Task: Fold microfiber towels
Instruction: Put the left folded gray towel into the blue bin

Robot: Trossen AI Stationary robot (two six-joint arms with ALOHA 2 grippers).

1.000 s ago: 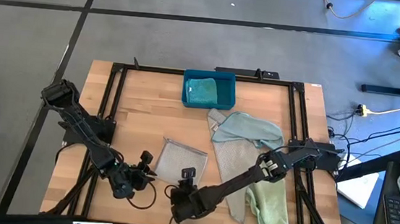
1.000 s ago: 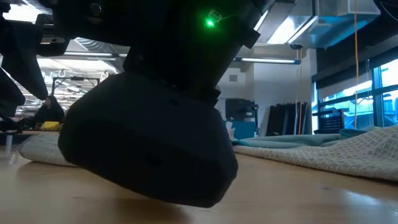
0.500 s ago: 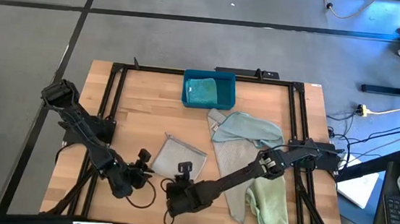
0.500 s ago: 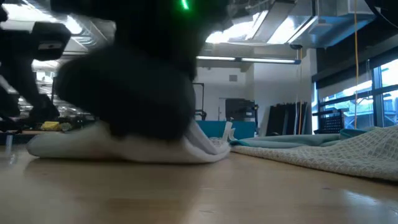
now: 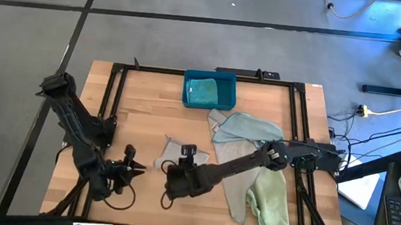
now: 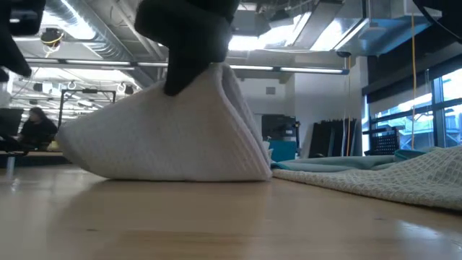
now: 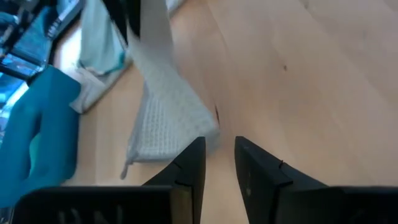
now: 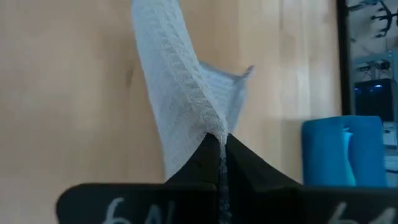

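A pale grey-beige towel [image 5: 172, 151] stands as a tent on the table's near middle; it also shows in the low view [image 6: 173, 133] and the left wrist view [image 7: 168, 106]. My right gripper [image 5: 176, 170] is shut on its raised top. My left gripper [image 5: 139, 168] hovers just left of it, fingers slightly apart and empty [image 7: 220, 146]. A pale blue towel [image 5: 246, 127], a second grey-beige towel [image 5: 235, 170] and a pale green towel [image 5: 269, 206] lie in a heap at the right. A teal towel [image 5: 202, 91] lies in the bin. My right gripper pinches the towel's raised peak [image 8: 214, 127] between its two fingers, coming from above and pointing down. Several layers show at the towel's edge [image 6: 249, 137]. The held part is lifted, and the towel's lower edge [image 6: 166, 173] rests on the table, the cloth sloping down from the fingers.
A teal-blue plastic bin [image 5: 226, 85] stands at the far middle. A black frame rail [image 5: 114, 105] runs along the table's sides. The pale green towel hangs over the near right edge. Bare wood [image 5: 142, 115] lies left and far of the held towel.
My right gripper has gone toward the far edge and up, drawing the near part of the flat grey-beige towel up into a tent while its far part stays on the table. My left gripper has drawn back toward the table's left edge.
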